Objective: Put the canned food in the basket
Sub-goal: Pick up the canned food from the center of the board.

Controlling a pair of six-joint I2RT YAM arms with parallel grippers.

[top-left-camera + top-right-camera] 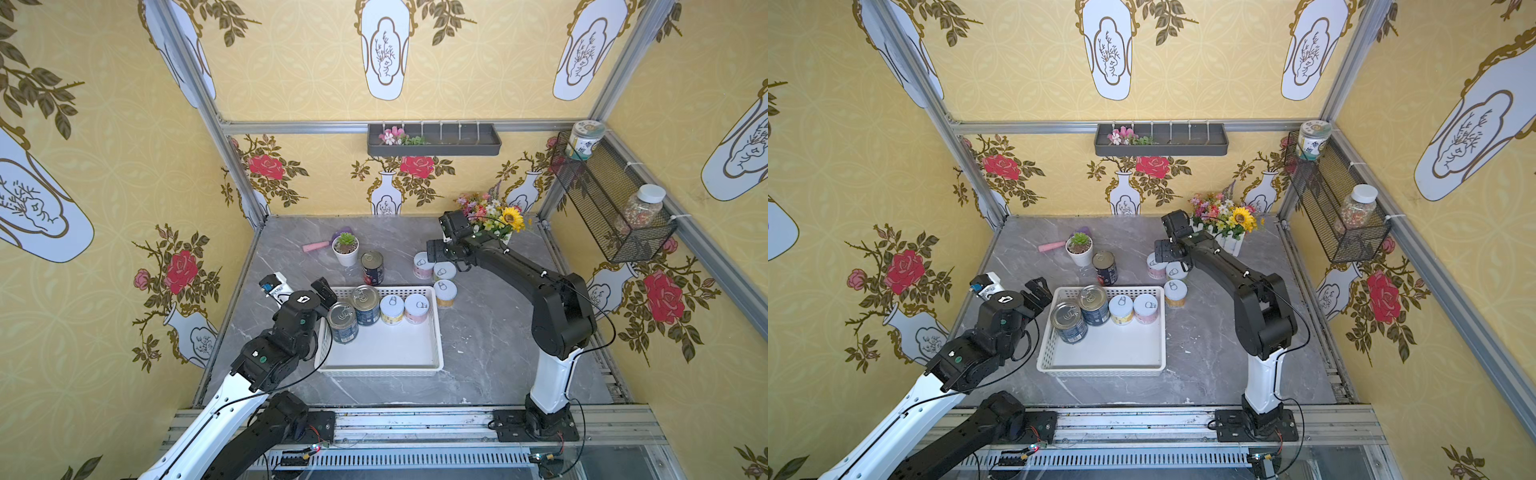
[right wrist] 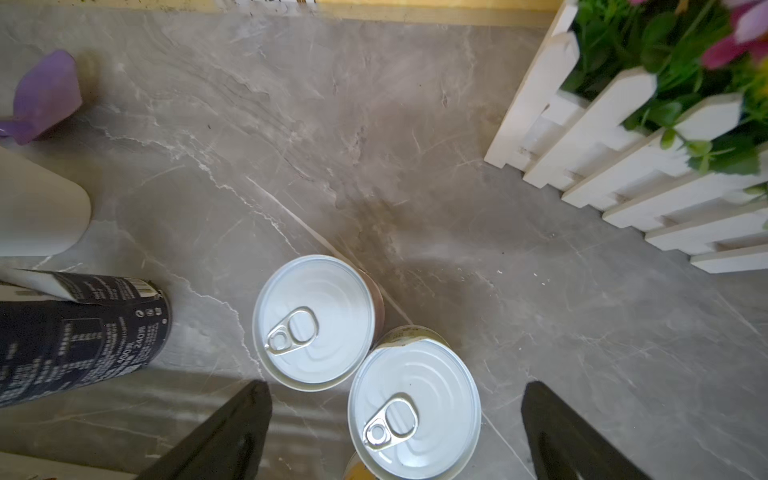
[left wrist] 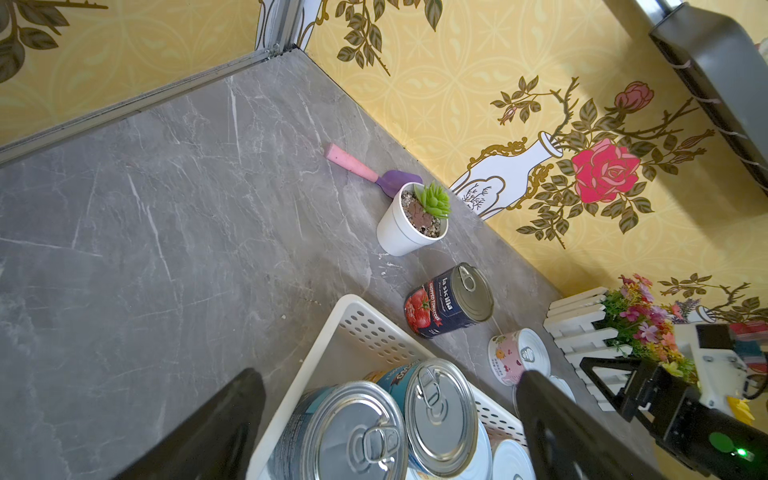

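Hovering empty with jaws spread, the left gripper (image 3: pixel 388 376) hangs over the basket (image 1: pixel 438 332) at its far-left corner. Four cans stand along its far side: two blue cans (image 1: pixel 343 322) and two small cans (image 1: pixel 392 309). Just beyond stands a red-black can (image 1: pixel 372 268). Farther right, three white-lidded cans (image 1: pixel 445 293) cluster on the table (image 1: pixel 478 353), with the right gripper (image 2: pixel 397 388) above them, spread wide and empty.

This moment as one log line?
white basket: four cans inside | four cans outside | left hand: open, empty | right hand: open above small cans
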